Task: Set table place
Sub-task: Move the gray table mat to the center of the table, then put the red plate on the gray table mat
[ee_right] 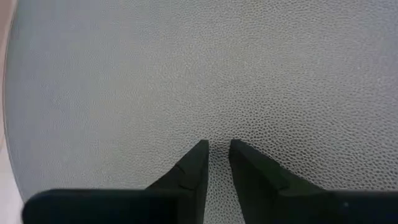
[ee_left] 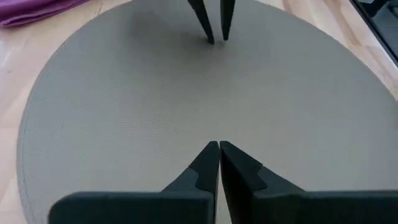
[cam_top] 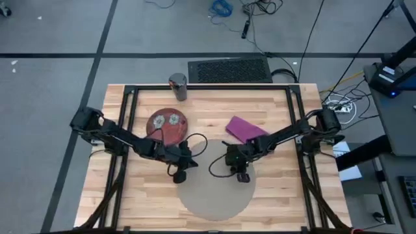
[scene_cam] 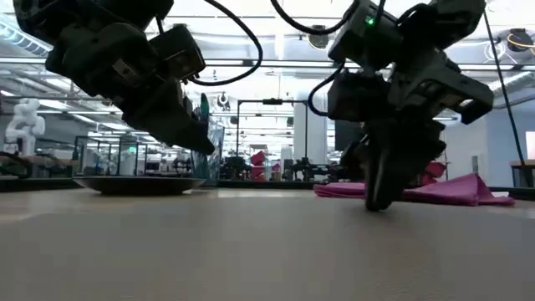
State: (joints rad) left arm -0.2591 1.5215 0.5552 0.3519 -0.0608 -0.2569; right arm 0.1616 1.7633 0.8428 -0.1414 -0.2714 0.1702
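From my console the counter (cam_top: 286, 195) fills the high view, pale planks inside a black rail frame, with the round beige mat (cam_top: 218, 195) lying at its near middle. Both arms meet over the mat's far edge. The left gripper (ee_left: 218, 149) hangs just above the mat, jaws shut together on nothing. The right gripper (ee_right: 216, 152) is right down at the mat surface, jaws a sliver apart, empty too; in the low view its tips look to be touching.

My worry is the mat: if I drive the right arm lower or sideways while it presses, I would expect it to drag or buckle the mat off its spot. The two grippers are also near each other, so a careless swing could knock them together.

Further out, the red plate (cam_top: 167, 124) sits left of centre with two small pale flowers printed on it. The purple napkin (cam_top: 245, 129) lies to the right. A dark cup (cam_top: 177, 86) stands at the far edge; its contents are not visible.
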